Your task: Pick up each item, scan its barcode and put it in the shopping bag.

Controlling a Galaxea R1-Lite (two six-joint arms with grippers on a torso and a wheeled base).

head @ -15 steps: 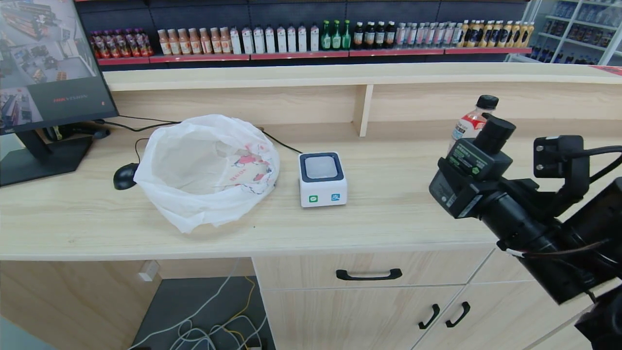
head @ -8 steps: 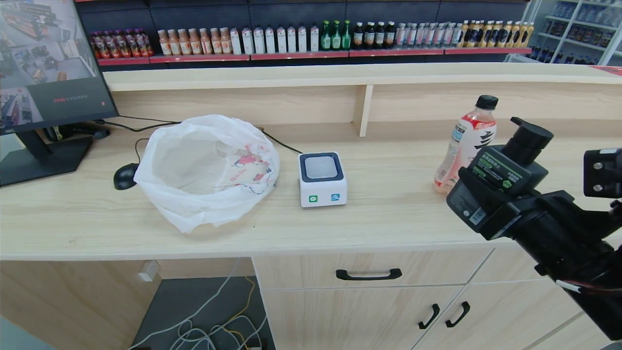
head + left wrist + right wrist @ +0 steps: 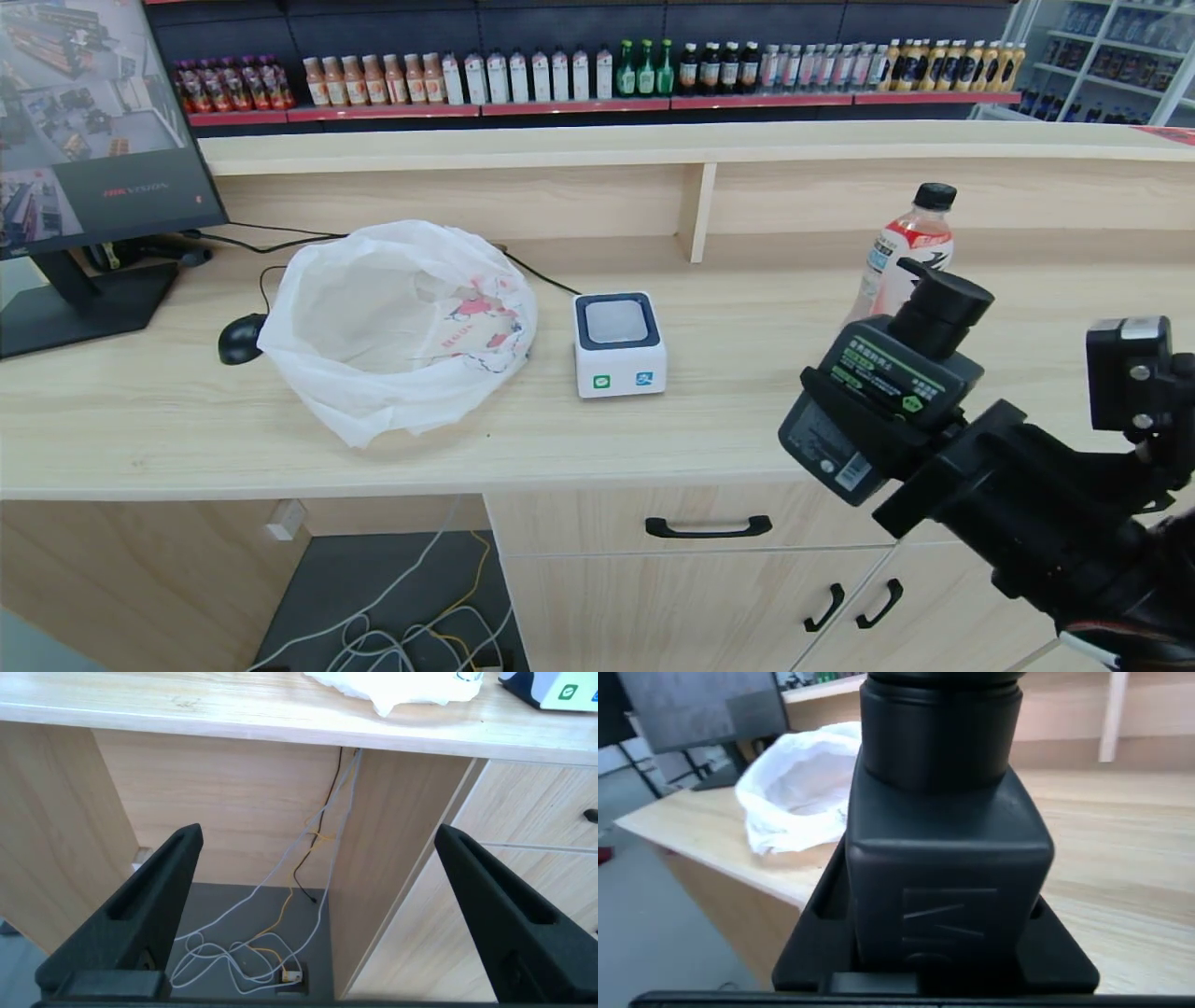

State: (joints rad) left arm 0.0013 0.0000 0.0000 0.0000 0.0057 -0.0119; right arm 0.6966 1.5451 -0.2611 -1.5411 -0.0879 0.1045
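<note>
I am holding a black bottle [image 3: 873, 397] in my right hand [image 3: 934, 924], whose fingers are clamping its sides. The bottle is sitting right of the scanner [image 3: 619, 343] and nearer to me, above the front edge of the surface [image 3: 728, 429]. It is tilting, with its round cap pointing away from me. My left hand [image 3: 318, 835] is hanging wide open, left of the scanner, nearer to me and just off the front edge of the surface, above loose cables [image 3: 252, 947] on the floor. The scanner itself is standing on the surface with its window facing up. Just left of it the white shopping bag [image 3: 401, 327] is lying with its mouth gaping, and a black mouse [image 3: 241, 338] is resting just left of the bag. Well right of the scanner and farther back, a pink drink bottle [image 3: 901, 257] is standing upright. Far left of the scanner a monitor [image 3: 93, 121] is glowing. Behind everything, a shelf [image 3: 597, 105] is carrying rows of bottles.
</note>
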